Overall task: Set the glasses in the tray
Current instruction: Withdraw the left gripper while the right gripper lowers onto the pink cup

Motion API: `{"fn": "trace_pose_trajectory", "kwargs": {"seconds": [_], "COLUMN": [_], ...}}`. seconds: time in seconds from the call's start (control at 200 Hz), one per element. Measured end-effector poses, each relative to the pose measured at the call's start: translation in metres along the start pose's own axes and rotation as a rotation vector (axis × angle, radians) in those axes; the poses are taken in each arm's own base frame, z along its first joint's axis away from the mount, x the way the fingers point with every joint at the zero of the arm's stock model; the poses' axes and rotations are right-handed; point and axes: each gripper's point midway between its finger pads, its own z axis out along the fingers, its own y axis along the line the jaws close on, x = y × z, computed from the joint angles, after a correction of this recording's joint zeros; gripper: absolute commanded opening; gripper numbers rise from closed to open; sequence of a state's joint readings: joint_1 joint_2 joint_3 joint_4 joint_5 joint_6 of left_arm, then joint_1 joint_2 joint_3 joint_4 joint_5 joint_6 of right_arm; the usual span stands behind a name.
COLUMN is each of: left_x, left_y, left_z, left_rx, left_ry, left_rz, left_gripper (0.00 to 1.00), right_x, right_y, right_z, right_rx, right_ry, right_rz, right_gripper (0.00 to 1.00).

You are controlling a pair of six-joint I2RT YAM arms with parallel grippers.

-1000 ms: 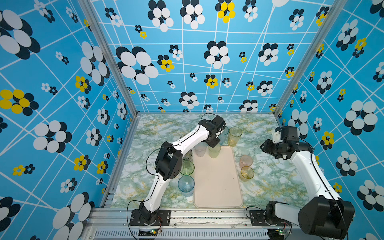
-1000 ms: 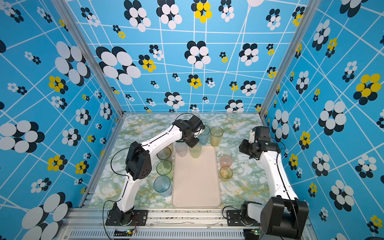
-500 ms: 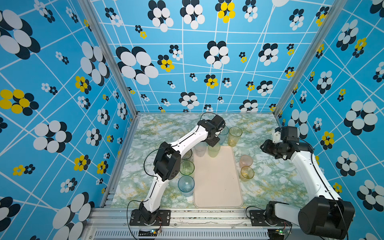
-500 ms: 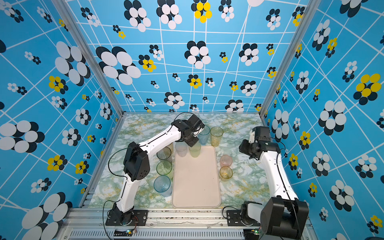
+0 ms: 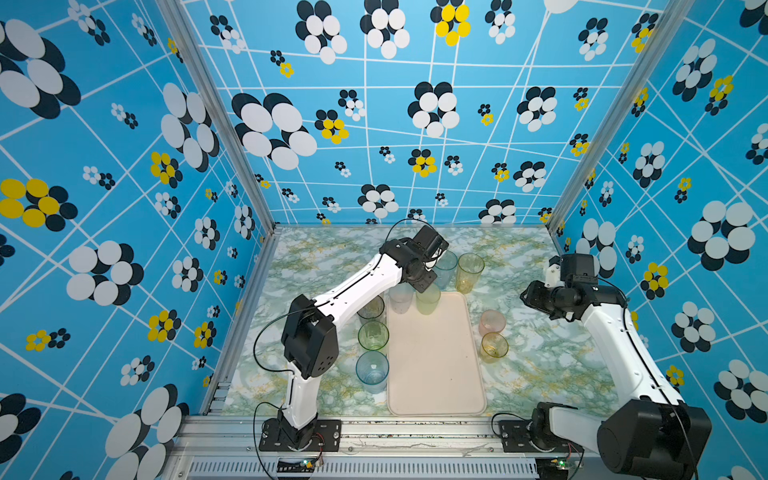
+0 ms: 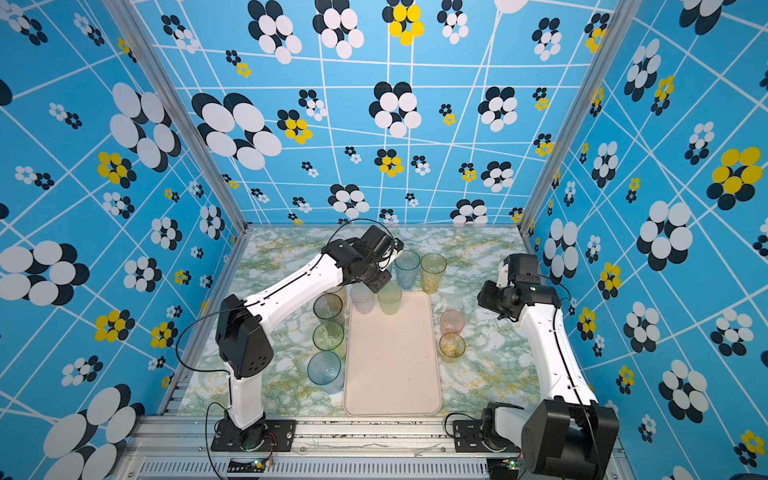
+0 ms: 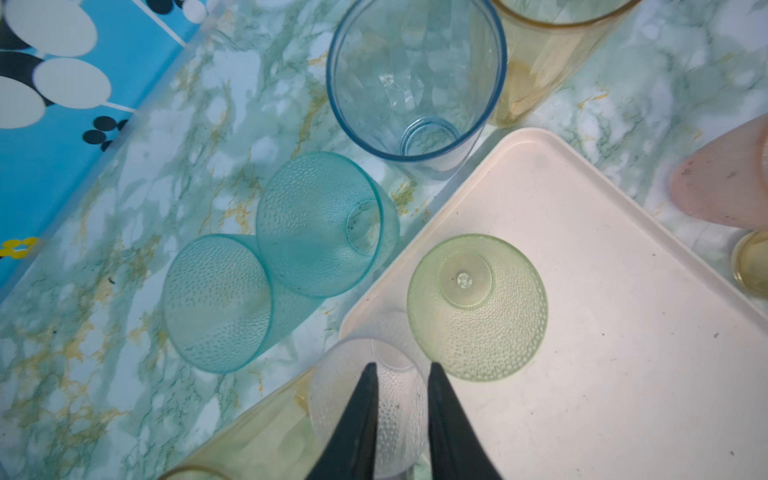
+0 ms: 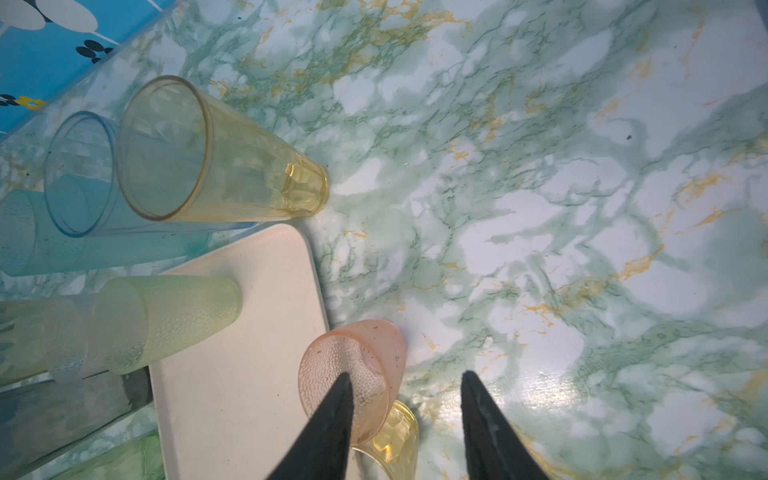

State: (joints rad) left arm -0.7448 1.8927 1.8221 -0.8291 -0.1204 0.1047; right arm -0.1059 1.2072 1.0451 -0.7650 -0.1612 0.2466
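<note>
The cream tray lies at the table's middle. A green frosted glass stands in its far left corner, a whitish one on the corner's edge beside it. My left gripper hovers over the whitish glass, jaws slightly apart, gripping nothing. Two teal glasses, a tall blue glass and a tall yellow glass stand behind the tray. My right gripper is open and empty above the table, near a pink glass and a short amber glass.
Left of the tray stand a smoky grey glass, a green glass and a blue glass in a row. Blue flowered walls close in the marbled table on three sides.
The left arm's elbow has swung left and toward the front, and its wrist has shifted slightly left. The right arm and the glasses have not moved.
</note>
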Motion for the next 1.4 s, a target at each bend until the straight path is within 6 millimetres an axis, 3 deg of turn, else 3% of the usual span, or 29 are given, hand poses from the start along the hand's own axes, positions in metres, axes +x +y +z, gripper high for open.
{"fn": "trace_pose_trajectory", "kwargs": {"seconds": [0.225,0.37,0.59,0.87,1.405], "left_x": [-0.007,0.014,0.065,0.115,0.123], "left_y": [0.018,0.054,0.107,0.128,0.135], "left_z": [-0.083,-0.107,-0.105,-0.077,-0.067], "left_rx": [-0.026,-0.06,-0.129,-0.125,-0.088], "left_ry": [-0.205,-0.263,-0.232,-0.17,-0.192], "left_rz": [-0.092,-0.218,-0.399,-0.536,-0.586], "left_gripper": [0.25,0.25,0.24,0.24,0.24], "right_x": [0.018,0.033,0.051,0.058,0.065], "right_y": [0.005,0.004,0.009,0.018,0.015], "right_z": [-0.011,-0.005,0.017,0.037,0.059], "right_rx": [0.018,0.026,0.016,0.017,0.058], "right_ry": [0.027,0.077,0.175,0.23,0.288], "right_rz": [-0.037,-0.036,-0.028,-0.037,-0.034], "right_gripper": [0.37,0.28,0.25,0.24,0.23]}}
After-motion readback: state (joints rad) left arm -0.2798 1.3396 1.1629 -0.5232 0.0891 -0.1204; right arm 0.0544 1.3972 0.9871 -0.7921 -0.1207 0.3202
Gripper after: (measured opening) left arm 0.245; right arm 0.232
